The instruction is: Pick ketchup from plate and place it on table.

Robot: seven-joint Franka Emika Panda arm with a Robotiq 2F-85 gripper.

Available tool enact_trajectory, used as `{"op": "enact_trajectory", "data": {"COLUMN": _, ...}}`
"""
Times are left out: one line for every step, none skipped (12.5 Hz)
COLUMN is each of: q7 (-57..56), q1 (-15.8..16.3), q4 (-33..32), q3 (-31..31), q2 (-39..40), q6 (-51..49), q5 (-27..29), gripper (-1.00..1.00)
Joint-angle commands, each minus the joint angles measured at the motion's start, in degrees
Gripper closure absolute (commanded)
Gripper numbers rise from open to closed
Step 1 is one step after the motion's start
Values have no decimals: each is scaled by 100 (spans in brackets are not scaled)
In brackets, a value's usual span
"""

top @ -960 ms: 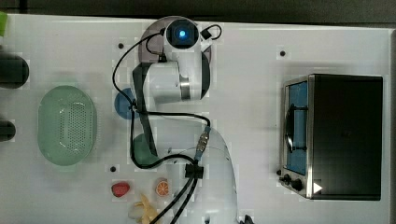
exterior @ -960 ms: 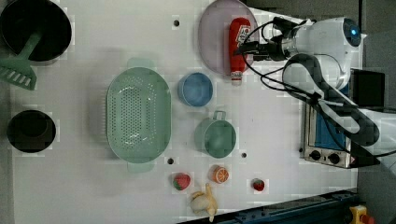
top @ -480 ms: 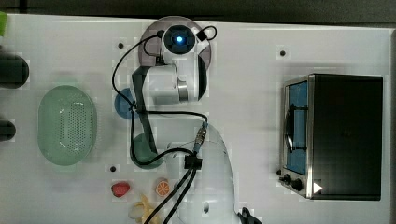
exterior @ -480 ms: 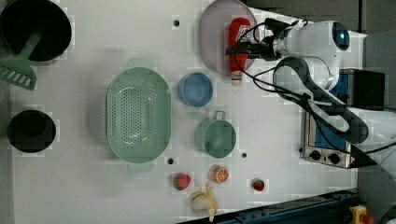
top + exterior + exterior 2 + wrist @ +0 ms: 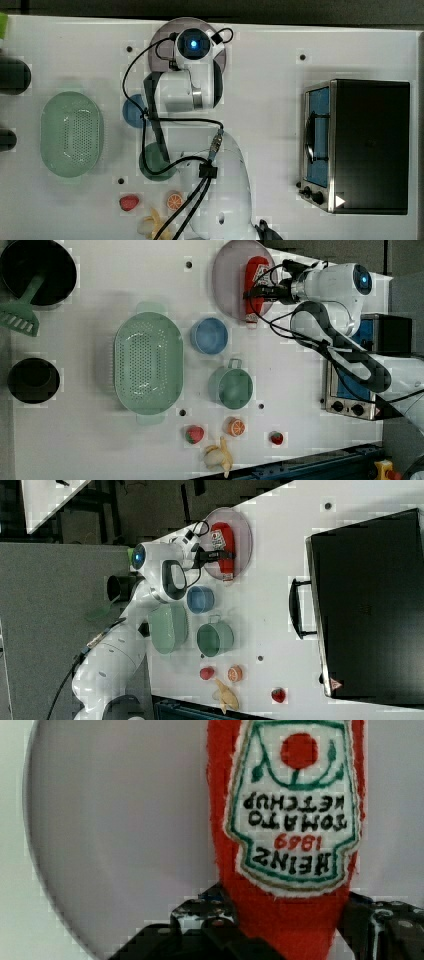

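The ketchup [image 5: 256,282], a red plush bottle with a white label, lies flat on the lilac-grey plate [image 5: 230,275] at the far edge of the white table [image 5: 125,270]. My gripper [image 5: 256,291] reaches in from the left view's right and straddles the bottle's narrow half. In the wrist view the ketchup [image 5: 290,820] fills the gripper [image 5: 290,920], with a dark finger [image 5: 215,920] pressed against each side. In the right view the gripper [image 5: 222,555] crosses the ketchup [image 5: 222,537] on the plate [image 5: 243,540]. From the top view my arm covers most of the plate [image 5: 162,35].
A blue bowl [image 5: 209,335] and a green cup [image 5: 229,386] stand near the plate. A mint perforated basket [image 5: 147,362] lies further to the left view's left. A toaster oven [image 5: 360,145] fills the top view's right. Toy fruits [image 5: 195,434] sit by the front edge.
The arm has moved down over the plate, and the fingers have come in from wide open onto the sides of the ketchup. The bottle has moved slightly.
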Motion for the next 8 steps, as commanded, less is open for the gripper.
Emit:
{"op": "enact_trajectory", "data": {"q7": -17, "q1": -7, "q4": 226, "q3": 26, "q2": -158, "q6": 2, "q5": -3, "gripper": -16}}
{"op": "enact_trajectory", "data": {"q7": 71, "q1": -14, "q4": 275, "q3": 26, "q2": -269, "q6": -81, "q5": 8, "gripper": -16}}
{"op": "enact_trajectory", "data": {"q7": 181, "q1": -26, "q4": 310, "q3": 25, "q2": -422, "q6": -239, "q5": 13, "gripper": -16}}
{"op": "enact_trajectory", "data": {"q7": 324, "q1": -51, "q4": 333, "q3": 26, "q2": -615, "q6": -479, "q5": 19, "gripper": -16}}
{"op": "enact_trajectory", "data": {"q7": 434, "q1": -86, "q4": 334, "q3": 25, "q2": -845, "q6": -737, "q5": 20, "gripper": -16}}
{"op": "enact_trajectory", "data": {"q7": 475, "q1": -129, "q4": 333, "q3": 25, "q2": -1104, "q6": -979, "q5": 26, "gripper": -16}}
{"op": "enact_trajectory", "data": {"q7": 476, "q1": -182, "q4": 332, "q3": 24, "q2": -1356, "q6": -1187, "q5": 44, "gripper": -16}}
{"op": "enact_trajectory", "data": {"q7": 478, "q1": -241, "q4": 330, "q3": 23, "q2": -1600, "q6": -1385, "q5": 111, "gripper": -16}}
